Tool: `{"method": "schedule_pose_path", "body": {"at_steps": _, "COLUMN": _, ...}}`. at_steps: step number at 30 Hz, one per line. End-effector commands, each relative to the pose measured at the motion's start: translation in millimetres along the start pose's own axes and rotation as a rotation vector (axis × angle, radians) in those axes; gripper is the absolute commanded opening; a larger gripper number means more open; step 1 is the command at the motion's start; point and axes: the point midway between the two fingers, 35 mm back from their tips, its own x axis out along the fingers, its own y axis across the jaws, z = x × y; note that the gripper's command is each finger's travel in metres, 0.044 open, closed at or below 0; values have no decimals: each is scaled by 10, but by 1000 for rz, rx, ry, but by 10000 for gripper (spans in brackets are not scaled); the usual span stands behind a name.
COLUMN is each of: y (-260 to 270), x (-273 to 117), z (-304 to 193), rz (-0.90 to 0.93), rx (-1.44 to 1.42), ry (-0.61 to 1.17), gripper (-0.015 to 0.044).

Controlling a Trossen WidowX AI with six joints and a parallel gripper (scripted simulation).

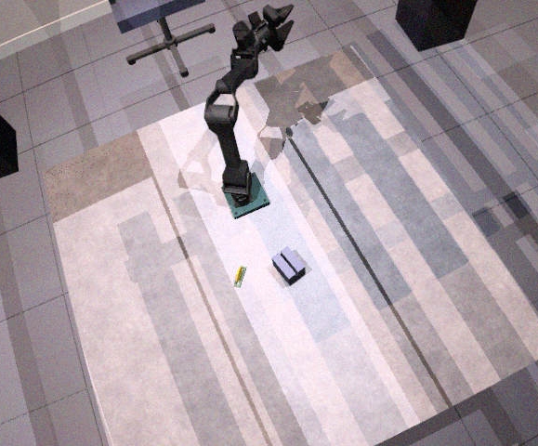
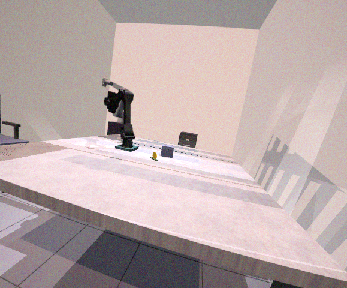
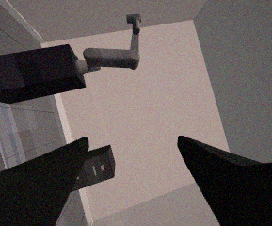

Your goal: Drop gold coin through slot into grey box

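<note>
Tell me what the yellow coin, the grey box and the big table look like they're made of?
The thin gold coin looks like metal, going by its bright yellow colour, though it's too small to see any shine. The closed grey box looks like matte plastic or painted metal: flat, dull faces; hard to say which. The pale table top looks like wood, with faint grain streaks along its front edge.

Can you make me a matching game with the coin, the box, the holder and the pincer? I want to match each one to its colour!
Things:
1. coin
2. box
3. holder
4. pincer

Colours:
A. black
B. green
C. gold
D. grey

Pairs: 1-C, 2-D, 3-B, 4-A

The coin stands on its edge in the holder. The box sits beside it, not touching. The pincer is open, high up and holding nothing.
</note>
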Motion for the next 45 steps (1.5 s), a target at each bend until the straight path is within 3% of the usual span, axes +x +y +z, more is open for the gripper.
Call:
{"method": "schedule_pose_path", "body": {"at_steps": 1, "y": -1, "x": 14, "z": -27, "rz": 1, "rx": 1, "ry": 5, "gripper": 374}}
{"method": "schedule_pose_path", "body": {"at_steps": 9, "y": -58, "x": 424, "z": -1246, "rz": 58, "rx": 61, "ry": 225, "gripper": 164}}
{"method": "schedule_pose_path", "body": {"at_steps": 15, "y": -152, "x": 475, "z": -2278, "rz": 82, "rx": 146, "ry": 437, "gripper": 161}}
{"method": "schedule_pose_path", "body": {"at_steps": 22, "y": -261, "x": 244, "z": -3401, "rz": 87, "rx": 284, "ry": 681, "gripper": 161}}
{"method": "schedule_pose_path", "body": {"at_steps": 33, "y": -389, "x": -585, "z": -4892, "rz": 52, "rx": 526, "ry": 1063, "gripper": 161}}
{"method": "schedule_pose_path", "body": {"at_steps": 45, "y": -505, "x": -2238, "z": -6034, "rz": -99, "rx": 855, "ry": 1526, "gripper": 161}}
